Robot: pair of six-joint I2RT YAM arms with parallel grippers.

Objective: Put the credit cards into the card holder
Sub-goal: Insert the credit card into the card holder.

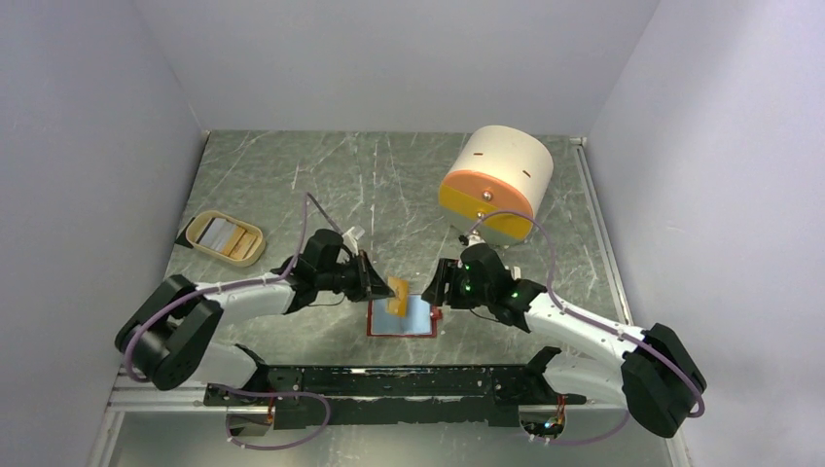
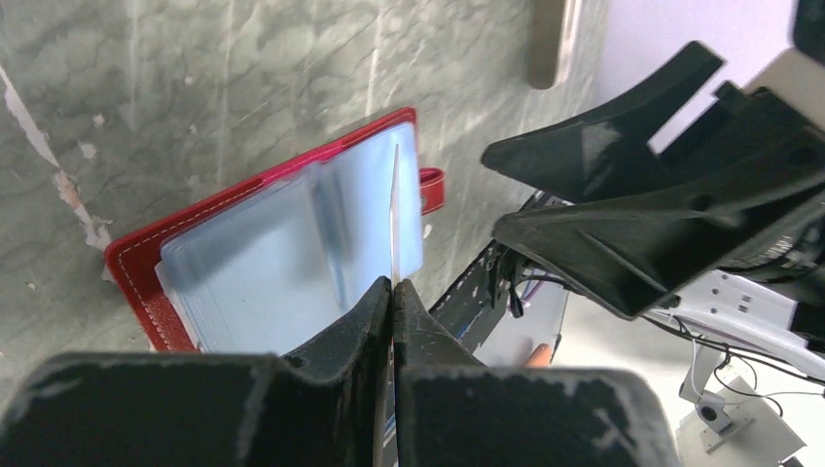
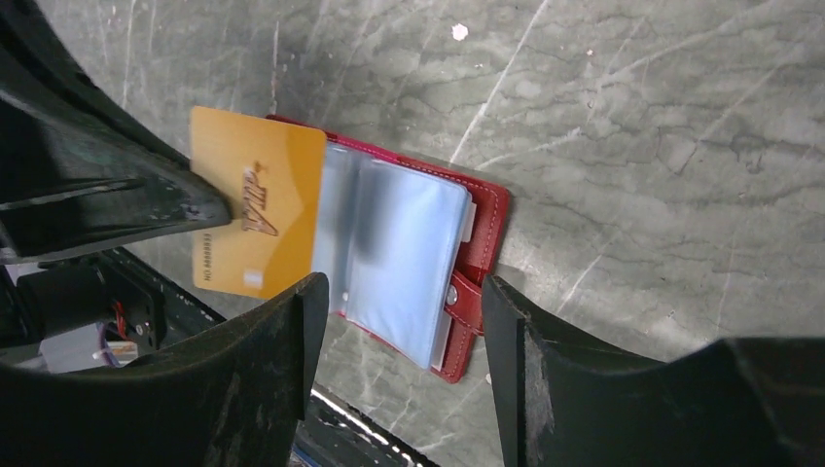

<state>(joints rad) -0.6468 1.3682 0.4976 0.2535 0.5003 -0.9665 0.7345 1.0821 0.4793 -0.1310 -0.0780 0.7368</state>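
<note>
The red card holder (image 1: 375, 328) lies open on the table near the front edge, pale blue pockets up; it also shows in the left wrist view (image 2: 136, 255) and the right wrist view (image 3: 486, 219). My left gripper (image 1: 381, 285) is shut on a gold credit card (image 1: 398, 295), held on edge above the holder's left half. In the left wrist view the card (image 2: 394, 209) is edge-on between the fingers (image 2: 393, 292). In the right wrist view the gold card (image 3: 255, 209) reads "VIP". My right gripper (image 1: 435, 292) is open and empty, just right of the holder, jaws (image 3: 399, 321) spread over its snap tab.
A beige oval tray (image 1: 226, 236) holding more cards sits at the far left. A big cream-and-orange cylinder (image 1: 494, 180) stands behind the right arm. The black base rail (image 1: 389, 381) runs along the table's near edge.
</note>
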